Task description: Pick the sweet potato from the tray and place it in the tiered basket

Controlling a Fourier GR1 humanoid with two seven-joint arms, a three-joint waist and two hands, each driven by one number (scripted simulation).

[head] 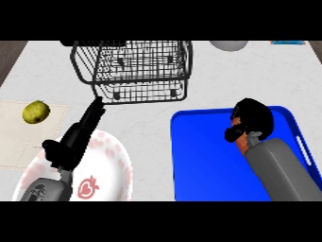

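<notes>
The right hand (250,120) is lying over the blue tray (198,160), its black fingers curling down around the sweet potato (242,142). Only a small sliver of the sweet potato is showing, an orange-brown patch peeking out beneath the hand just where the grey forearm begins; the rest of its shape is hidden by the fingers and wrist. It is sitting inside the tray, toward the tray's right half, and whether it is still touching the tray floor cannot be told from this angle.

The tray is lying on the pale counter (261,75) with a raised rim and a handle slot along its right side.

The left hand (76,137) is stretching out over the white plate (111,165), which is carrying a red pattern, with its fingers held straight and holding nothing, the fingertips pointing up toward the basket.

The tiered basket (132,68) is standing at the back of the counter, made of black wire, just behind the tray and apart from the sweet potato. A yellow-green fruit (36,112) is resting on a beige mat (10,137) at the left. A grey rounded object (228,45) is showing at the counter's far edge, partly cut off.
</notes>
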